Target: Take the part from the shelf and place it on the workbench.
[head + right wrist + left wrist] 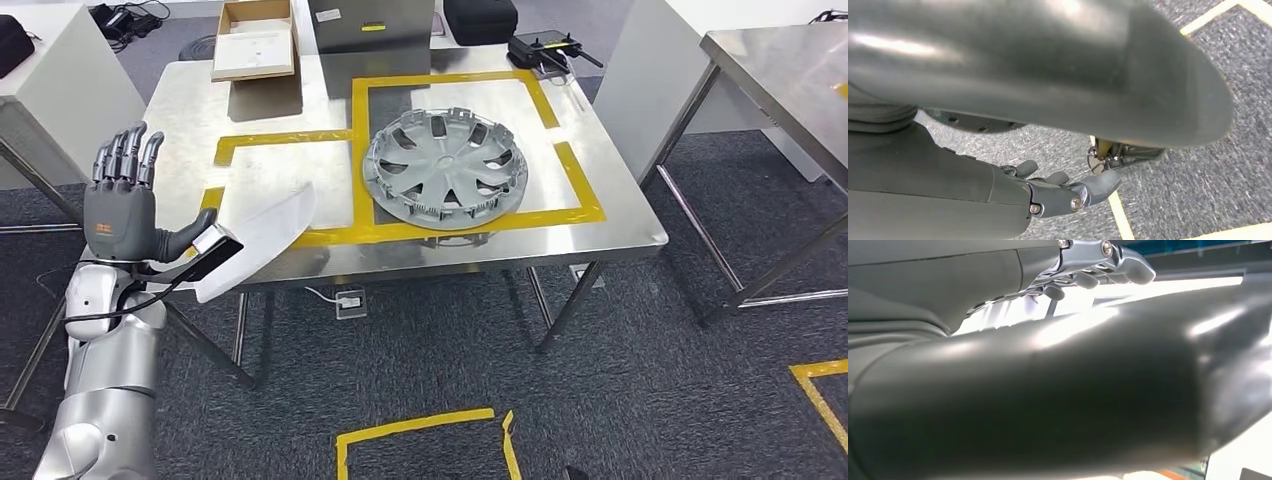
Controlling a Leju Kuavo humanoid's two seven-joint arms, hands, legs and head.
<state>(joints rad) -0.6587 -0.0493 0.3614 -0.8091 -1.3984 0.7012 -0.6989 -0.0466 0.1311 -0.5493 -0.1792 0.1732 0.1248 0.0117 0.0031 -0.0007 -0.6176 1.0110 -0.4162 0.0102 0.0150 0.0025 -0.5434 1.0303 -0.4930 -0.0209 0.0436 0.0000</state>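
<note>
While the left robot hand (120, 205) hovers empty, the part (446, 169) lies flat on the workbench (610, 215).

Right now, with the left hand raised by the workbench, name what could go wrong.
The wheel cover lies over the yellow tape near the workbench front edge; a nudge might push it off. The raised left hand is close to a white sheet overhanging that edge and could snag it.

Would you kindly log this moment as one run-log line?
part: wheel cover flat on workbench, inside yellow tape | left hand: raised, open, empty | right hand: hanging over floor, empty
</note>
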